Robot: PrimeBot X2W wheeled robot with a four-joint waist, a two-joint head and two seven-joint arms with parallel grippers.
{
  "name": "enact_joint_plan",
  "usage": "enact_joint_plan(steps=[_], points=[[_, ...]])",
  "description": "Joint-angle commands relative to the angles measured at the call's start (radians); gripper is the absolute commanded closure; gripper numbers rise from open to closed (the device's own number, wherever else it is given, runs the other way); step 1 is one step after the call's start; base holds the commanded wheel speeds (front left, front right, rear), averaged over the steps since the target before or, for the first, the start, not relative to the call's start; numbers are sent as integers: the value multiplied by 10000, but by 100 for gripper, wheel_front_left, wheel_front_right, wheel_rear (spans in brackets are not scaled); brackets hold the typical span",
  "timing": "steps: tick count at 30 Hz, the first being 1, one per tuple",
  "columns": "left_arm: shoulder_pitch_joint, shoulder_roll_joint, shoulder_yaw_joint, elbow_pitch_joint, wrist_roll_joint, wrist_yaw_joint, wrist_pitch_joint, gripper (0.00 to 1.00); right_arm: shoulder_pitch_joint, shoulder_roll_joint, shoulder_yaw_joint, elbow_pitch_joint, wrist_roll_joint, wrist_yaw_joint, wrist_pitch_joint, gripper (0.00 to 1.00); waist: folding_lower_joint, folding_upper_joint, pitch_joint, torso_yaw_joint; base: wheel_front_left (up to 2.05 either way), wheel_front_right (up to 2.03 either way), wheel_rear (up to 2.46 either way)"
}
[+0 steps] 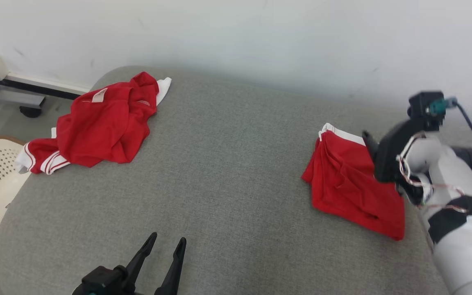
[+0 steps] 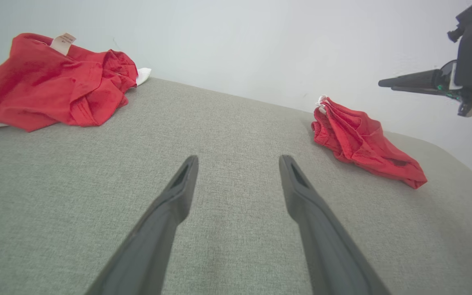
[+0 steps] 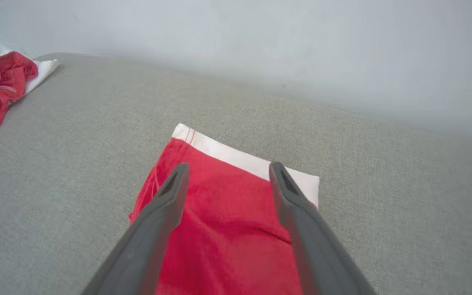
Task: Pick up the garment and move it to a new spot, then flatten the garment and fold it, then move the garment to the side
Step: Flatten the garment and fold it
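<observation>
From the head, the right pincer point(image 1: 368, 141) hung with its fingers apart at the far edge of the folded garment point(image 1: 346, 180), which lay just below and in front of it near the right side of the grey cushion point(image 1: 228, 164). The left pincer point(image 1: 168, 237) was also spread and empty, well apart from that garment, with a crumpled shirt point(image 1: 105, 123) far ahead to its left.

From the left wrist, the garment sat ahead and to the right of the fingers, a low red wedge with loose, rumpled edges. The right pincer hovered above and beyond it, not touching.

From the right wrist, the red cloth ran under and between the spread fingers, smooth there, with a white band point(image 3: 240, 157) across the end just past the tips and a faint crease.

The fold did not look done yet, so the step in hand was likely a new grasp. To do it well, the right pincer should go straight in with fingers kept wide until they close, never sliding sideways, or a tip may snag the top layer and open the fold.
</observation>
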Motion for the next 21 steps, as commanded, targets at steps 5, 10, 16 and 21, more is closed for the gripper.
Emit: enact_joint_plan(steps=[5, 10, 16, 21], points=[[175, 50, 31, -185, -63, 68, 35, 0, 1006, -44, 277, -188, -256, -18, -40, 100, 1, 0, -20, -275, 0, 0, 0], [-18, 4, 11, -234, -83, 56, 8, 0, 1294, 172, 770, -345, -466, -18, -511, 100, 1, 0, 278, -395, 0, 0, 0], [-203, -54, -32, -52, -109, -17, -66, 0, 1278, 763, 1680, -12, -422, -18, -482, 100, 1, 0, 367, -326, 0, 0, 0], [-126, -48, 23, 58, -162, -45, -109, 0, 1249, 1087, 2540, 8, -107, -18, -338, 100, 1, 0, 302, -312, 0, 0, 0]])
